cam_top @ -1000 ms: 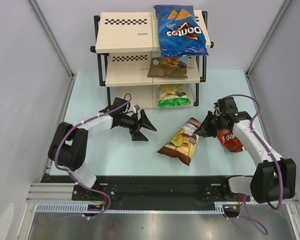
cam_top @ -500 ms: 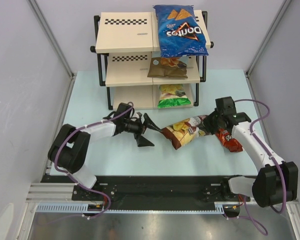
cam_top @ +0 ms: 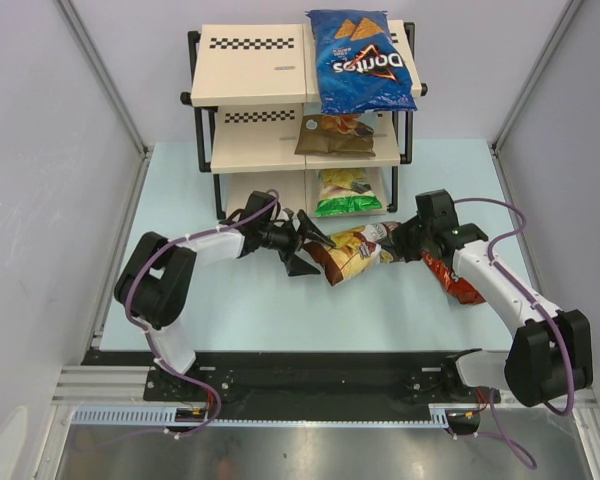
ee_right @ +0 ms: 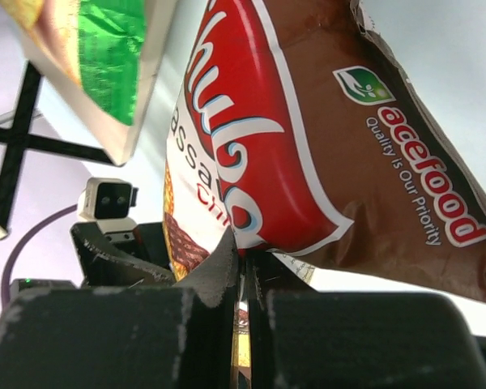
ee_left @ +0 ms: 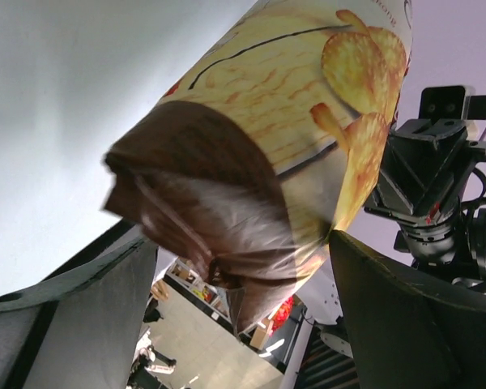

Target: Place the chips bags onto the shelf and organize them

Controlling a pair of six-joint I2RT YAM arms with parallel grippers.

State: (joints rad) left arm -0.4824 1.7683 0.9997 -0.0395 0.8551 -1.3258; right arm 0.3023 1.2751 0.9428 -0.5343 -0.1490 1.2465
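**A:** How will that brown-red Chuba bag (cam_top: 348,253) handle?

**B:** Light, puffy, slick foil, and the chips inside crush easily, I'd judge. Take it by a crimped end seam, never the belly

**A:** Where is it?

**B:** Slung between the arms above the bench (cam_top: 230,310), just in front of the shelf (cam_top: 250,150). The right pincer (cam_top: 398,240) is clamped on one end; the left pincer (cam_top: 310,245) gapes wide around the other end, not closed on it
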